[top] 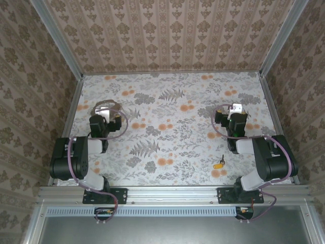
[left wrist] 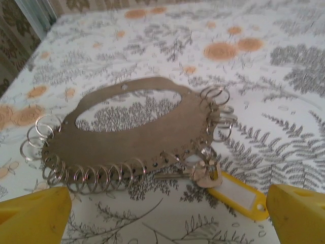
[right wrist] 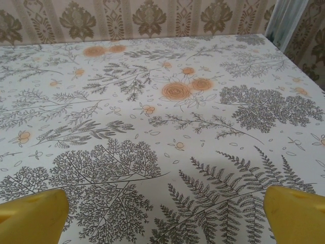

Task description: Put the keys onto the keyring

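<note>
Key (top: pixel 220 162) first: with left gripper (left wrist: pixel 167 216) and right gripper (right wrist: pixel 165 216) both spread and empty, pull right one back to 5 o'clock of table (top: pixel 167 101), pinch yellow head (top: pixel 218 165), leave blade (top: pixel 222 157) free for keyring (left wrist: pixel 127 145) at 10 o'clock.

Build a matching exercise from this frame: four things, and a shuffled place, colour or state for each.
1 loose key
2 keyring
3 tag
4 right gripper

A open, over bare table
B brown plate with an oval hole
C lying near the right arm's base
D yellow with a white window

Pairs: 1-C, 2-B, 3-D, 4-A
</note>
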`<move>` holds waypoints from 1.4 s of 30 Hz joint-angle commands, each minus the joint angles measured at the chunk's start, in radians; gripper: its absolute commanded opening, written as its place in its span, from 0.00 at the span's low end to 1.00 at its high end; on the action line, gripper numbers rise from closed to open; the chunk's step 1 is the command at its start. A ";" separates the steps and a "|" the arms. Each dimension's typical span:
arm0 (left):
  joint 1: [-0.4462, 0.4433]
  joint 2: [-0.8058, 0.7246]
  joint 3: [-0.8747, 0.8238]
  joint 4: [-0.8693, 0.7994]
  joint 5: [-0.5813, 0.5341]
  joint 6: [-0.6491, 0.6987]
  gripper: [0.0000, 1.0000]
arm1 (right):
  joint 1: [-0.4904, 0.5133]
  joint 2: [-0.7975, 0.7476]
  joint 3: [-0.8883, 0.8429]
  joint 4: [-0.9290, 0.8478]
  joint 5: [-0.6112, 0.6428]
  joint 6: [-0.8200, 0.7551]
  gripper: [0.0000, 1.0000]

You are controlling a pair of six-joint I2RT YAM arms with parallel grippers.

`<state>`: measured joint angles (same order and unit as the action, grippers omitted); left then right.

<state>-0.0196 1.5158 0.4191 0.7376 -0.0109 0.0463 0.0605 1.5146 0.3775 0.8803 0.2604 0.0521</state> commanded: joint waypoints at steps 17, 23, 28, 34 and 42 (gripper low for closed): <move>0.010 0.107 0.722 -1.059 0.106 -0.371 1.00 | 0.268 -0.425 0.313 -0.860 -0.040 0.211 1.00; 0.027 0.355 0.945 -1.149 0.080 -0.312 1.00 | 0.323 -0.247 0.390 -0.852 -0.169 0.198 1.00; 0.052 0.512 1.070 -1.222 0.161 -0.312 1.00 | 0.329 -0.216 0.416 -0.859 -0.195 0.187 1.00; 0.031 0.630 1.170 -1.306 0.213 -0.289 1.00 | 0.330 -0.304 0.442 -0.905 -0.178 0.161 1.00; -0.014 0.623 1.143 -1.313 0.205 -0.295 1.00 | 0.323 -0.367 0.426 -0.910 -0.162 0.152 1.00</move>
<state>-0.0097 2.1311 1.5688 -0.5087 0.1650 -0.2638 0.3882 1.1580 0.7845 -0.0013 0.0963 0.2131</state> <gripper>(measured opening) 0.997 0.999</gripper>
